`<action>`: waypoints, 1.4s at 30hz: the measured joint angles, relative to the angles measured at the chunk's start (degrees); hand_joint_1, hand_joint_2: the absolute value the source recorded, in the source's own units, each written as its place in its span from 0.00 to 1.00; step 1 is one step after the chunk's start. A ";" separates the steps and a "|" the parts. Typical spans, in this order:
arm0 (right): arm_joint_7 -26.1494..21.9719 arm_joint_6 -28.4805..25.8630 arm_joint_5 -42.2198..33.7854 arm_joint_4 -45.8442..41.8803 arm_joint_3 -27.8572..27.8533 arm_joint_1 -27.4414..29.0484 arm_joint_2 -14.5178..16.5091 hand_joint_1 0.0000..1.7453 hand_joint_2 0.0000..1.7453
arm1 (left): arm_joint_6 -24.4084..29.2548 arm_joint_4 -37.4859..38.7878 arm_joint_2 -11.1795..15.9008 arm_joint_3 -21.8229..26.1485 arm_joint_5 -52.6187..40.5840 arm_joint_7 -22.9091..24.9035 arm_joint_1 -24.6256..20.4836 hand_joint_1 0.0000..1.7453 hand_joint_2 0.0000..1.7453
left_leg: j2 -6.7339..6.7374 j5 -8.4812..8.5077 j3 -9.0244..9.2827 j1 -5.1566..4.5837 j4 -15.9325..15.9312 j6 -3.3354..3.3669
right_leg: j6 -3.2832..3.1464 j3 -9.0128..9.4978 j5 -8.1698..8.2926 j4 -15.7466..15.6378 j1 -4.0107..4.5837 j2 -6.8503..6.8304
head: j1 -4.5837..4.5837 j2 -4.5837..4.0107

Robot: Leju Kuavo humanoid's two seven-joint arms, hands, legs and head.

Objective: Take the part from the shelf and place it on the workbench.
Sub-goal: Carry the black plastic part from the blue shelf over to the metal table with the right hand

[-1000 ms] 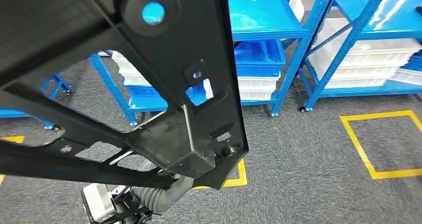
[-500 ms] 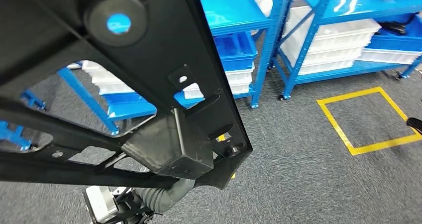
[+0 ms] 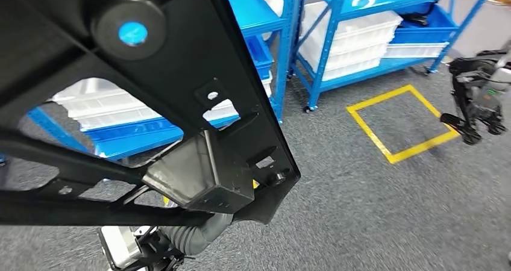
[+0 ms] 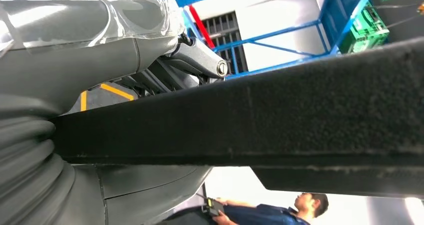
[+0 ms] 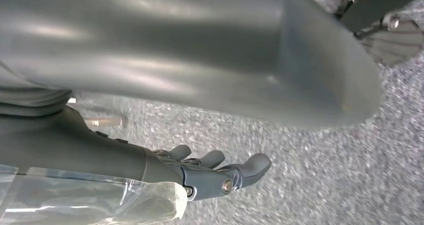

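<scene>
A large black frame-shaped part (image 3: 181,102) with cut-outs and a boxy block hangs close before the head camera and hides much of the floor. My left arm's grey ribbed wrist cover (image 3: 196,235) comes up under its lower edge. In the left wrist view my left hand (image 4: 85,45) grips a thick black bar of the part (image 4: 300,115), fingers wrapped over its far side. My right hand (image 5: 215,175) hangs over the grey carpet with its fingers apart and nothing in them.
Blue shelf racks (image 3: 313,54) with white bins (image 3: 349,36) stand beyond the part. A yellow square (image 3: 401,123) is taped on the carpet. Another dark robot (image 3: 479,96) stands at the far right. A person (image 4: 280,212) stands in the background.
The camera has turned, so the shelves and the yellow square have slid left in the picture and the other robot has come into view. The part keeps its place in my left hand.
</scene>
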 joint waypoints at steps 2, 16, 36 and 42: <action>-0.04 -0.02 0.03 0.01 -0.01 -0.11 -0.05 0.00 0.00 | -0.01 0.03 -0.03 -0.01 0.00 -0.05 0.04 1.00 1.00 | 1.40 0.13 -0.08 0.02 -0.03 0.21 | 0.56 -2.85 -4.01 6.73 -0.03 -2.67 | 0.10 0.00; -0.20 -0.25 0.12 -0.02 -0.04 -0.18 0.00 0.00 0.00 | -0.20 0.22 -0.15 -0.03 0.00 -0.09 -0.18 1.00 1.00 | 4.87 -3.96 -2.22 0.36 5.60 -2.30 | -1.11 1.36 -0.42 -0.43 -0.76 -4.79 | -0.45 0.00; -0.25 -0.57 -0.15 0.01 -0.04 -0.09 0.27 0.00 0.00 | -0.54 0.49 -0.51 -0.20 0.04 -0.01 -0.63 1.00 1.00 | 3.64 0.20 -0.32 0.05 0.00 0.49 | 1.68 -6.11 -6.61 14.49 -1.09 -3.68 | -0.55 -0.01; -0.26 -0.57 -0.17 -0.03 -0.05 -0.36 0.39 0.00 0.00 | -0.61 0.53 -0.56 -0.25 0.04 0.06 -0.87 1.00 1.00 | 6.70 -0.89 -0.59 0.29 1.45 -1.84 | 1.68 1.62 -1.54 0.33 -1.56 -6.94 | -0.57 0.00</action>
